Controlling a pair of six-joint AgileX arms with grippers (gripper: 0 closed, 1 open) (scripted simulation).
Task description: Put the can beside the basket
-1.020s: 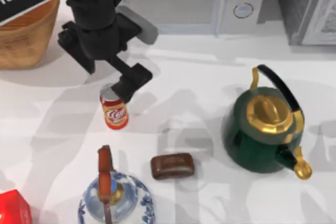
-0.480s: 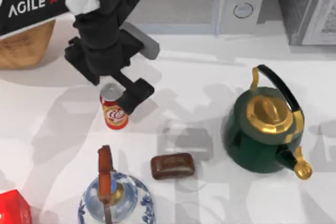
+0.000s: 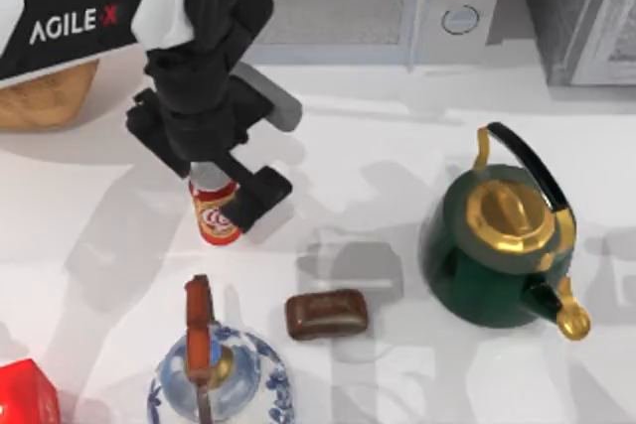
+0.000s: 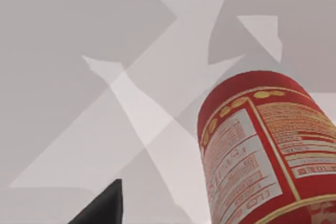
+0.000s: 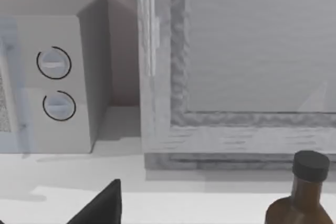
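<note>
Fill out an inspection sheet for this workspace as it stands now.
Surface: white table, shadowed.
Job's things: can upright, left of centre; basket at far left, apart from the can.
Clutter: green kettle, brown bar, blue-white teapot, red box, brown bottle.
Hands: left hand down over the can, fingers either side; grip unclear. Right arm parked facing the back wall.
Cables: nothing seen.
Surroundings: microwave at the back.

Red can [image 4: 260,145] close up, label text showing, on white desk [image 4: 79,77]; dark finger tip [image 4: 102,208] near frame edge.
</note>
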